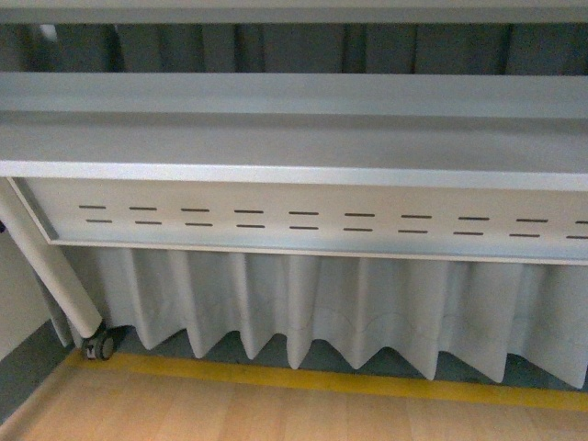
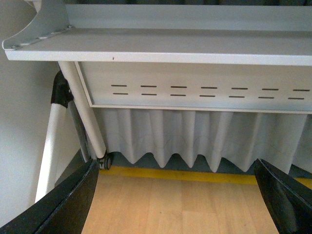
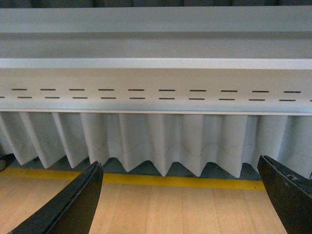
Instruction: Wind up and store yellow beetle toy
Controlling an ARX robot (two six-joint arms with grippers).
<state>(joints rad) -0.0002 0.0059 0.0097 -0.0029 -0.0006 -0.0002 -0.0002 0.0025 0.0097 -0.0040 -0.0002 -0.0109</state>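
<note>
Black left claw (image 2: pixel 176 165) and right claw (image 3: pixel 180 162) both spread wide, empty, facing the grey table (image 2: pixel 195 46)

Three low views toward one table (image 1: pixel 276 147)

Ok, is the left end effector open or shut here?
Open. In the left wrist view the left end effector has its two black fingers far apart, with only light wooden floor between them; nothing is gripped.
</note>
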